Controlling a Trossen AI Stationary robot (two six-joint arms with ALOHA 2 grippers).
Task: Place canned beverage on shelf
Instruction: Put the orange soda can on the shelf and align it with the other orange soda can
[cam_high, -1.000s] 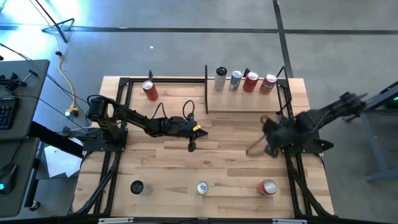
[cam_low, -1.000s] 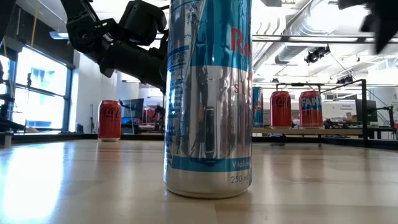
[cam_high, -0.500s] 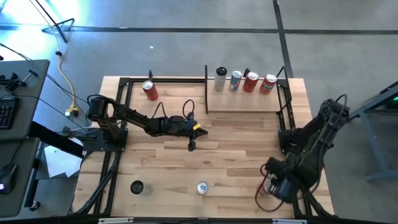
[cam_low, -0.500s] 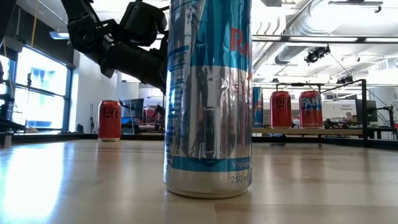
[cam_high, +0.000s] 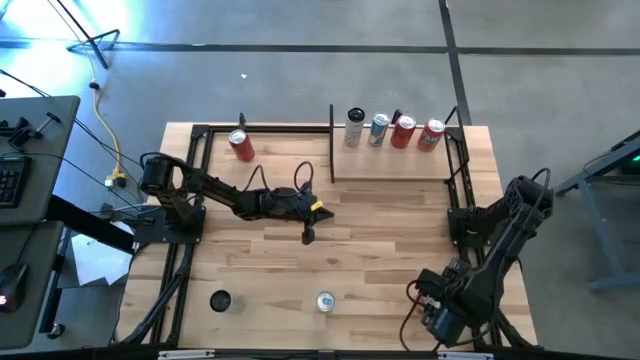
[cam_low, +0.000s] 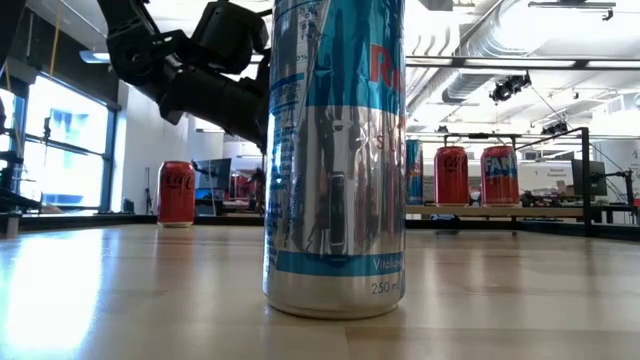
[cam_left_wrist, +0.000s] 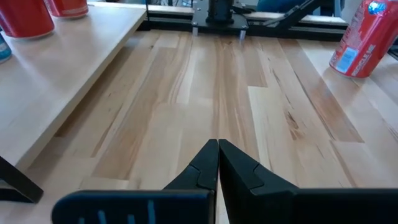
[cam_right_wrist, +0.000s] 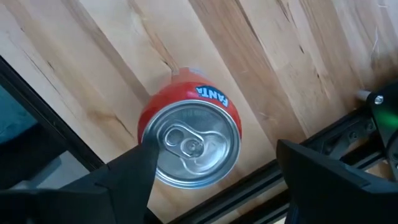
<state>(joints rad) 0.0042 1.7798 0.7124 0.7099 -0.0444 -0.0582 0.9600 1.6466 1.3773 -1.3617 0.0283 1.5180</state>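
The plank tabletop (cam_high: 370, 220) stands on grey concrete floor (cam_high: 300, 80), the shelf (cam_high: 395, 165) at its far edge holding four cans. The right gripper (cam_right_wrist: 211, 171) hangs spread wide directly above an upright red Fanta can (cam_right_wrist: 189, 143), its fingers (cam_right_wrist: 134, 171) flanking without touching it. The left gripper (cam_left_wrist: 217, 163), pressed together and empty, waits mid-table.

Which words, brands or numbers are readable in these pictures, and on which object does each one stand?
"FANTA": on the rim side of the red can under the open right gripper.
"250 m": at the foot of the tall blue and silver can; the letters cut off there.
"Vitali": just above it, partly legible.
Red "Re": near that can's top, cut off.
Logo on the rightmost red can on the shelf: "FANTA", partly legible.
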